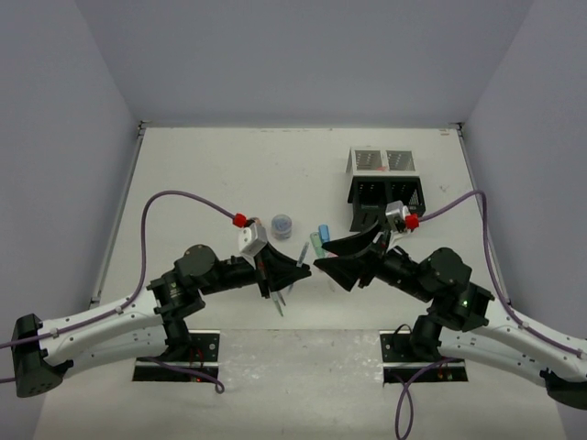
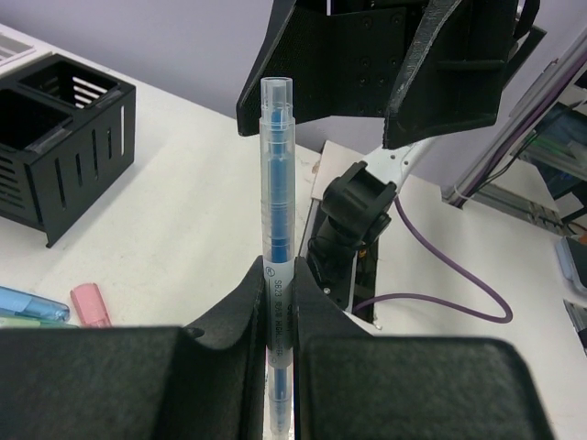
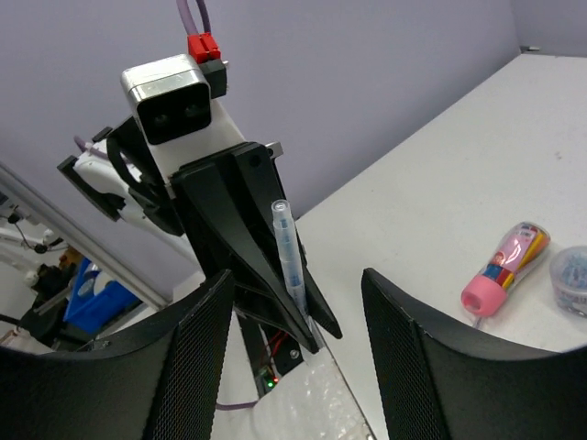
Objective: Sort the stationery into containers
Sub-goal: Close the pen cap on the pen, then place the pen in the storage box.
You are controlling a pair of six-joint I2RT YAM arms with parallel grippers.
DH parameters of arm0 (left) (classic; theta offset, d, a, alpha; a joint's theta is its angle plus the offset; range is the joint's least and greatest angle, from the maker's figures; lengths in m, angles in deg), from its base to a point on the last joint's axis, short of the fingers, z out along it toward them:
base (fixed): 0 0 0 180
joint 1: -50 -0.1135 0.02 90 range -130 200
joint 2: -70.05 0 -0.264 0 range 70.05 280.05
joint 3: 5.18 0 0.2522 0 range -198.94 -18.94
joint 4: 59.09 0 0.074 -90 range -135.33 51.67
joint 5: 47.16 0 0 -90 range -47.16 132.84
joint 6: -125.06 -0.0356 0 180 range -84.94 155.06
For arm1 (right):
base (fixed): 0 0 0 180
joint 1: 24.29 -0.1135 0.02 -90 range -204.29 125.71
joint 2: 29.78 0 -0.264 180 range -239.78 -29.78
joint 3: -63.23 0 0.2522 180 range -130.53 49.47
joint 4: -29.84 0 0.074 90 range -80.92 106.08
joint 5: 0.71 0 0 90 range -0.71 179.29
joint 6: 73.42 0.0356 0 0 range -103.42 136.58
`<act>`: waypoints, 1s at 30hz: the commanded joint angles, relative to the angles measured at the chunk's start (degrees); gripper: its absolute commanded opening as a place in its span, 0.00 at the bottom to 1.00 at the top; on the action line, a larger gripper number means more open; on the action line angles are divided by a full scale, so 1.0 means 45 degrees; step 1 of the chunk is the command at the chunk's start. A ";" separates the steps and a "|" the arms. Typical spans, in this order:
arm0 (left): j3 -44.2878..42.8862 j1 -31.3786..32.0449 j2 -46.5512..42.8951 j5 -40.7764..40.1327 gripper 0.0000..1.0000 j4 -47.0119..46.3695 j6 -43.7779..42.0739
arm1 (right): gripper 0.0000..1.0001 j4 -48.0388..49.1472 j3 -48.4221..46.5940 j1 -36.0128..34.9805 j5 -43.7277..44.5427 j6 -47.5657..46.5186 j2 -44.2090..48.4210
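My left gripper (image 1: 292, 275) is shut on a clear pen with blue ink (image 2: 276, 211), which stands upright out of the jaws (image 2: 280, 302). My right gripper (image 3: 298, 339) is open, its two mesh-faced fingers (image 3: 197, 367) just short of the pen's free end (image 3: 287, 252) without touching it. In the left wrist view the right gripper (image 2: 326, 128) hangs just beyond the pen's tip. A pink marker (image 3: 504, 270), a blue marker (image 1: 324, 231), a green marker (image 1: 316, 244) and a small round pot (image 1: 282, 225) lie on the table. The black container (image 1: 385, 197) and white container (image 1: 381, 162) stand at the back right.
Both arms meet over the near middle of the table (image 1: 202, 174). Purple cables (image 1: 183, 195) loop from each wrist. The black container (image 2: 64, 137) is to the left in the left wrist view, with the pink marker (image 2: 90, 304) and blue marker (image 2: 32, 304) lying before it.
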 commanded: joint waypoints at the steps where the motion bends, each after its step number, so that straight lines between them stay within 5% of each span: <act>1: 0.0002 0.0026 0.0235 0.0493 0.00 -0.1186 0.0150 | 0.59 -0.0011 -0.0685 -0.0037 0.0080 -0.0215 -0.0880; 8: -0.0100 0.0026 0.0775 0.1114 0.00 -0.1262 0.0171 | 0.44 -0.0154 -0.1659 -0.0037 -0.0851 -0.0464 -0.2435; 13: -0.0332 0.0026 0.0904 0.0769 0.05 -0.0822 0.0050 | 0.00 -0.0024 -0.1639 -0.0037 -0.0594 -0.0625 -0.2533; 15: -0.0540 0.0026 0.0847 -0.0157 0.36 0.0033 0.0053 | 0.00 -0.0017 -0.1506 -0.0036 -0.0167 -0.0669 -0.2394; 16: -0.0812 0.0026 0.0776 -0.1186 0.81 0.0847 0.0109 | 0.00 -0.0273 -0.1562 -0.0022 0.0546 -0.0741 -0.2336; 17: -0.1135 0.0026 0.0727 -0.2232 0.97 0.1782 0.0207 | 0.00 -0.0600 -0.1658 0.0000 0.1474 -0.0860 -0.2309; 20: -0.2266 0.0027 0.0692 -0.5837 1.00 0.5283 0.0797 | 0.00 -0.1784 -0.2011 0.0559 0.4977 -0.1142 -0.2457; 24: -0.3434 0.0026 0.0429 -0.9477 1.00 0.9242 0.2639 | 0.00 -0.1603 -0.2094 0.3181 0.6463 -0.1150 -0.2940; 30: -0.3829 0.0035 -0.0765 -0.9070 1.00 1.1042 0.2674 | 0.00 0.2088 -0.2195 0.5956 0.8119 -0.2405 -0.4656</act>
